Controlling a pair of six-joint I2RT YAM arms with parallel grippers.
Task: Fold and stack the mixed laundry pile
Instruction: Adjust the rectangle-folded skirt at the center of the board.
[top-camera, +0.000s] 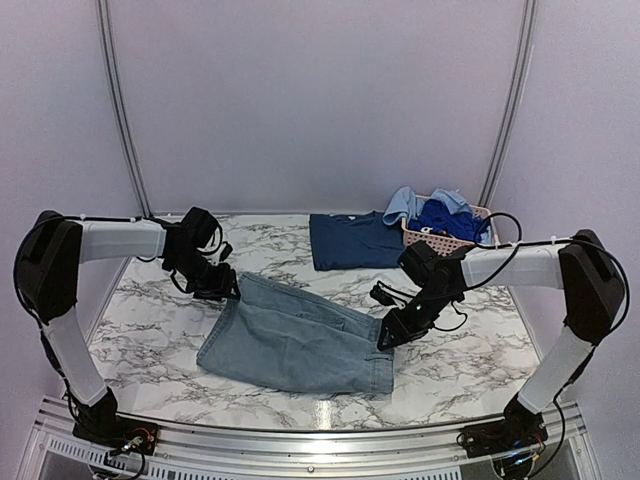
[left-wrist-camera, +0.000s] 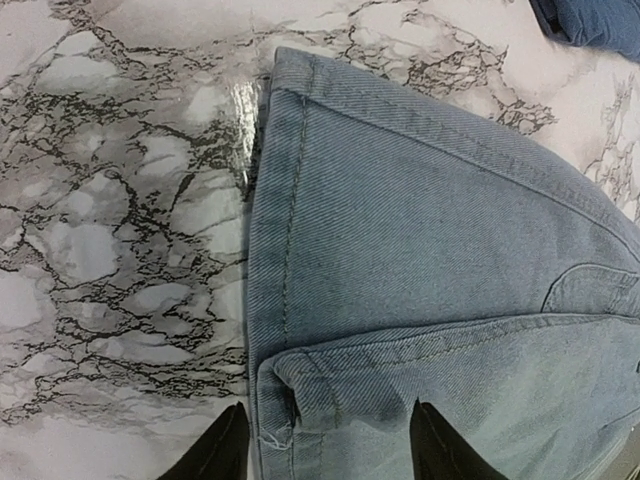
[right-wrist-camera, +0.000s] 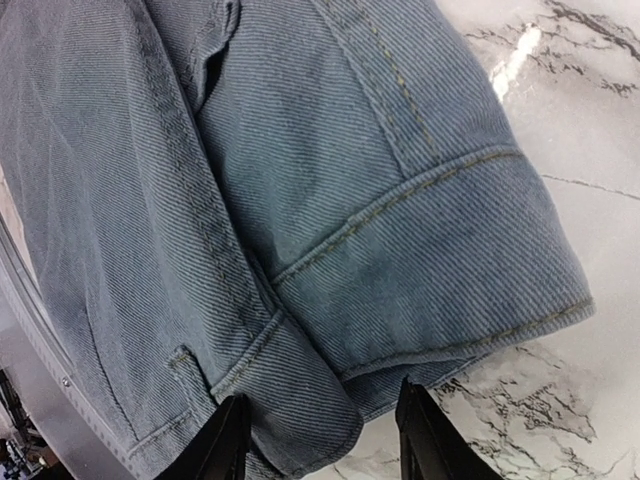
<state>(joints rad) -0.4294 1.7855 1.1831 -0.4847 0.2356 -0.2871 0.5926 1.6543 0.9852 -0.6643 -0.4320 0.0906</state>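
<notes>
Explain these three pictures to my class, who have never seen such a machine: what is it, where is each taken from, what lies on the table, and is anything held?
These are two robot arms bolted at the table's near edge, each ending in a two-fingered pincer. The wide picture comes from a camera above and behind them; the other two from cameras on the wrists. On the marble table lie a spread denim garment, a folded navy shirt and a pink basket of blue clothes. The left pincer and the right pincer each straddle an edge of the denim, fingers apart; nothing looks clamped.
</notes>
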